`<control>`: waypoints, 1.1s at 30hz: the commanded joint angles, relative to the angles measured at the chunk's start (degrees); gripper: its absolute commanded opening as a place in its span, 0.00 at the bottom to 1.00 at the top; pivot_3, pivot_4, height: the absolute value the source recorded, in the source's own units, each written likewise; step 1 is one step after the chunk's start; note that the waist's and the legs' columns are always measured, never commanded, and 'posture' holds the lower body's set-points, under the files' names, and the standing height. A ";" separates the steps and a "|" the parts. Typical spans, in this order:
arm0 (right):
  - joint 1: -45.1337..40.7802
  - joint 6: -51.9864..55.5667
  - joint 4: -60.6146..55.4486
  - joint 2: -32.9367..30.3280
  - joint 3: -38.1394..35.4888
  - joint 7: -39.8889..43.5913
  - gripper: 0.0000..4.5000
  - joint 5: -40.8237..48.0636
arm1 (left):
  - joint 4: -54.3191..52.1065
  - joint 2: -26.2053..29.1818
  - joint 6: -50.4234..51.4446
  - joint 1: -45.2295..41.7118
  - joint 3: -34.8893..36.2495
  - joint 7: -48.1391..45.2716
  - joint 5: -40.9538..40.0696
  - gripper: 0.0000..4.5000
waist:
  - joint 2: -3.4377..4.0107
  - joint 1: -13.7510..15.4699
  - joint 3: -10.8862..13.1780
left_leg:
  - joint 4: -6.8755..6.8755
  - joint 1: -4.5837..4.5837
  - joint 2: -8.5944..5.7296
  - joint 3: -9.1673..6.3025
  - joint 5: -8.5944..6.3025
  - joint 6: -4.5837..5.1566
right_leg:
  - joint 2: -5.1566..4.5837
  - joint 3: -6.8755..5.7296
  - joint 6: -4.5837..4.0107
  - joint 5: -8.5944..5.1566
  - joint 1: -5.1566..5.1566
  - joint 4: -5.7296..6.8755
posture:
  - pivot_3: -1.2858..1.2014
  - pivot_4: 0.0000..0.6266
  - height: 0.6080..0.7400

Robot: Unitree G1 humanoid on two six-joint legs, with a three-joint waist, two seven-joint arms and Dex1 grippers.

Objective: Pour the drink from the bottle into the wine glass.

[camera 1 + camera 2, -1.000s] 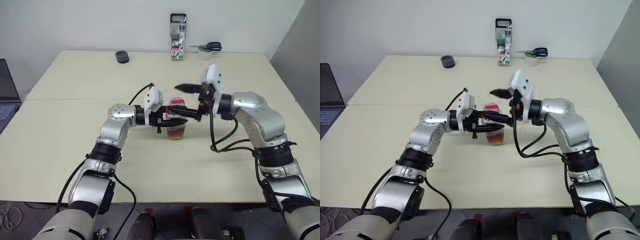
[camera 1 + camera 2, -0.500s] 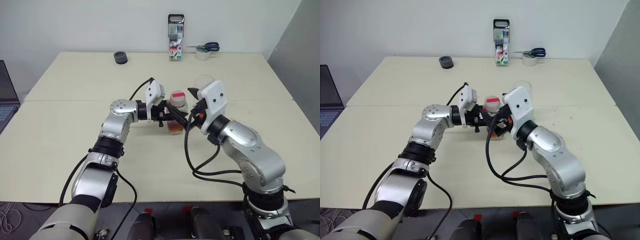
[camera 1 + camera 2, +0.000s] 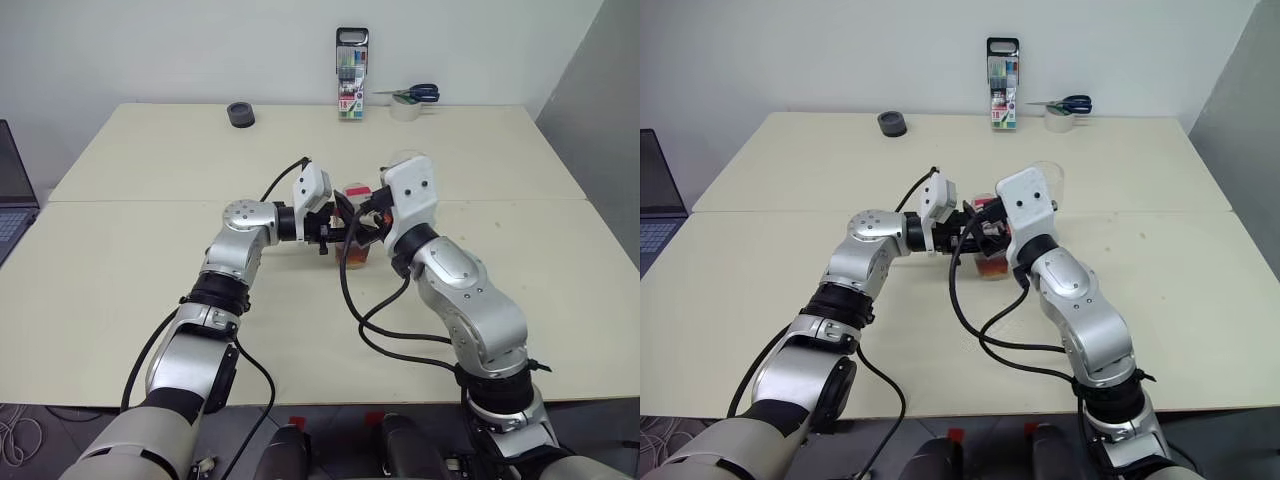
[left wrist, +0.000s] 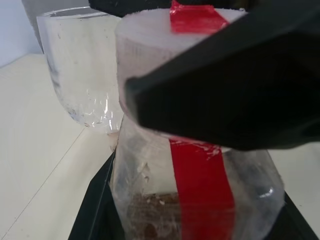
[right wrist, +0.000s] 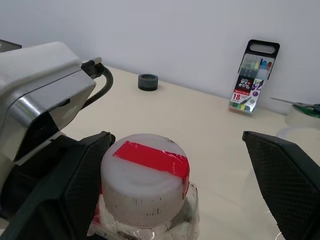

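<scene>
bottle upright in the left grip, right fingers spread at its cap

the left gripper (image 3: 338,233) reaches in from the left with its two black fingers pinched on the small clear plastic bottle with a red-and-white label strip (image 3: 353,243). the bottle stands near the middle of the pale cream table (image 3: 130,270), long axis vertical, its wide white red-taped cap (image 5: 145,176) pointing straight up and closed. the translucent amber-brown drink (image 3: 353,260) sits in the bottle's lower part.

the right gripper (image 5: 185,175) comes in level from just right of the bottle, its black fingers (image 5: 285,185) spread wide to either side of the cap, and one finger appears to touch the cap's side. the clear stemmed wine glass (image 4: 82,65) stands upright just behind and to the right of the bottle, mouth up, mostly hidden in the head views by the right wrist.

along the far edge, left to right: a small black round object (image 3: 242,114), an upright marker-pen case (image 3: 352,74), blue-handled scissors (image 3: 415,93) lying on a clear tape roll (image 3: 407,110).
</scene>
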 commanded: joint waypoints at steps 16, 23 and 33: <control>-3.28 -8.51 5.20 -11.64 0.04 30.29 0.42 11.52 | -2.83 1.20 0.59 -1.08 0.08 -3.45 -1.01 0.39 | 0.02 -0.05 0.01 | 0.01 0.00 -0.03 0.00 -0.11 0.19 | 0.00 0.00 0.00 0.00 0.05 -0.07 | 0.52 0.24 1.00; -16.45 -10.04 24.01 -19.21 -4.55 49.93 0.42 19.94 | -2.29 2.38 -0.45 -2.12 0.86 -4.75 -0.95 0.38 | 0.04 -0.48 0.05 | -0.07 0.18 0.10 -0.05 -0.12 0.24 | 0.15 -0.05 0.00 0.00 0.24 -0.17 | 0.52 0.24 1.00; -14.33 -7.63 17.74 -18.69 -10.56 42.45 0.97 21.39 | -3.11 2.21 -0.28 -1.20 1.53 -3.91 -1.50 0.38 | 0.04 -0.97 0.05 | 0.01 0.02 -0.02 -0.09 -0.05 0.11 | -0.05 -0.06 0.00 0.00 0.09 -0.05 | 0.52 0.24 1.00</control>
